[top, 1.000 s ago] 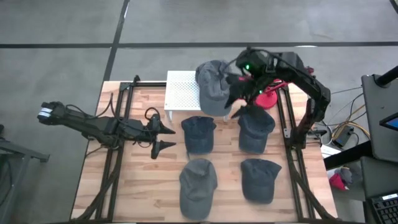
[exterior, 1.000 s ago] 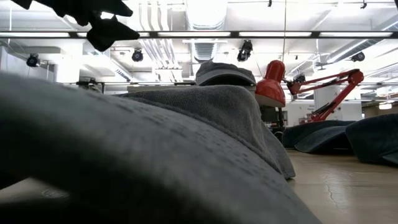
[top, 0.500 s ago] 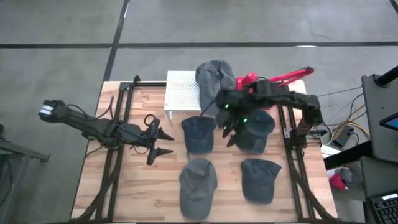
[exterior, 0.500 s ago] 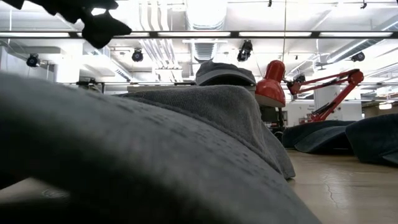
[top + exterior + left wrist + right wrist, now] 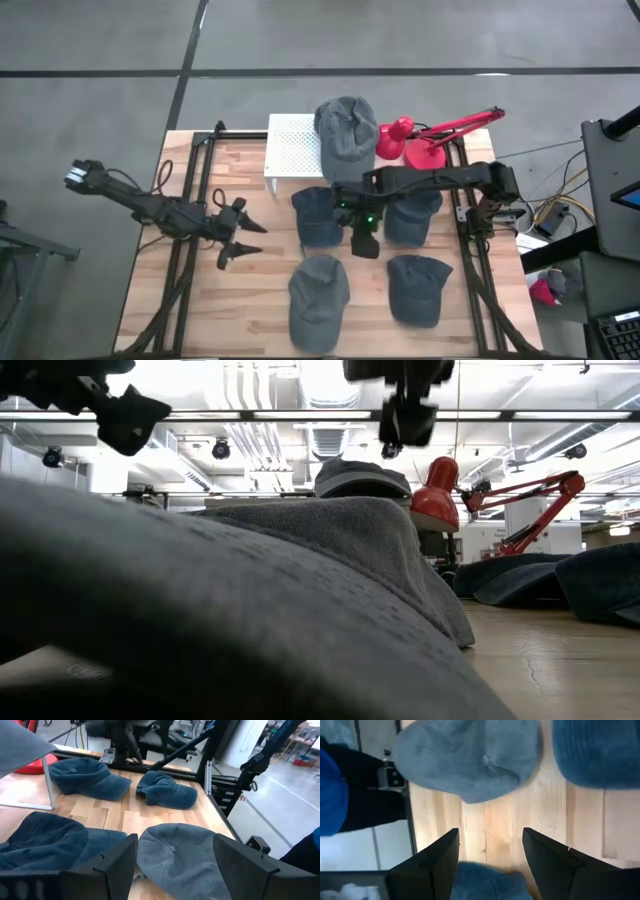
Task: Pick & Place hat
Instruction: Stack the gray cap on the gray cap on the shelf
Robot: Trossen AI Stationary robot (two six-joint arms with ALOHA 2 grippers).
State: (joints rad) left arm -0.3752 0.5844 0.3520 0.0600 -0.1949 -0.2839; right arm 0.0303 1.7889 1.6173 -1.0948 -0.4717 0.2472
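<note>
Right gripper [image 5: 362, 243] hangs between four blue-grey fabric caps, jaws apart, empty, over bare wood. Left gripper [image 5: 243, 244] waits aside, jaws apart, above wooden tabletop [image 5: 240, 310].

The right arm is stretched across the middle, and its pincer [image 5: 363, 240] is held open and empty. The left pincer [image 5: 240, 245] is kept open and empty at the left.

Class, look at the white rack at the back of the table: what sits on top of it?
A grey hat lies over the white rack, overhanging its right end. What lies under the hat is hidden.
</note>
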